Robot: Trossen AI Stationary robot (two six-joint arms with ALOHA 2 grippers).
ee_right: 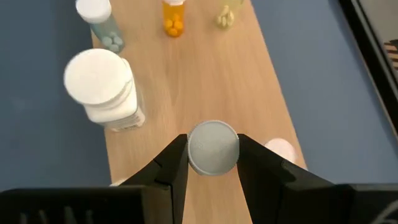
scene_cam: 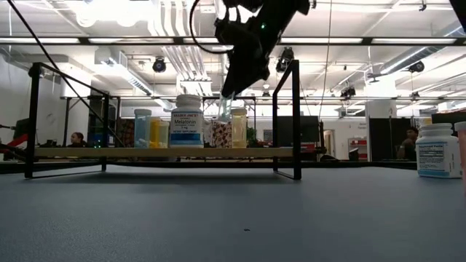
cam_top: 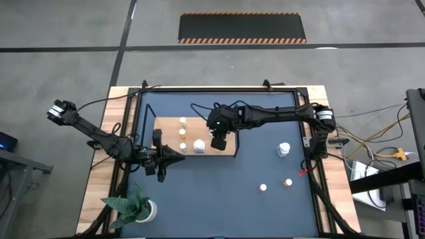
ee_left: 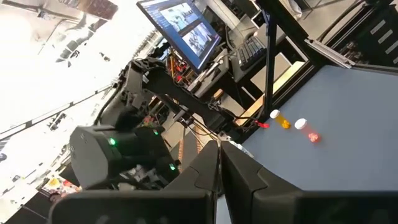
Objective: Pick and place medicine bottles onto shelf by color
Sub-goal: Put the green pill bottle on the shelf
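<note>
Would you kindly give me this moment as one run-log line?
right gripper: part open around small bottle above shelf | left gripper: shut, idle beside shelf | three bottles off shelf

Four cameras on one bench (cam_top: 265, 159)

One looks straight down from overhead; one sits at bench height, facing level across the shelf (scene_cam: 160, 153) into the room; both wrist cameras look past their own jaws, the right one close above that same shelf.
</note>
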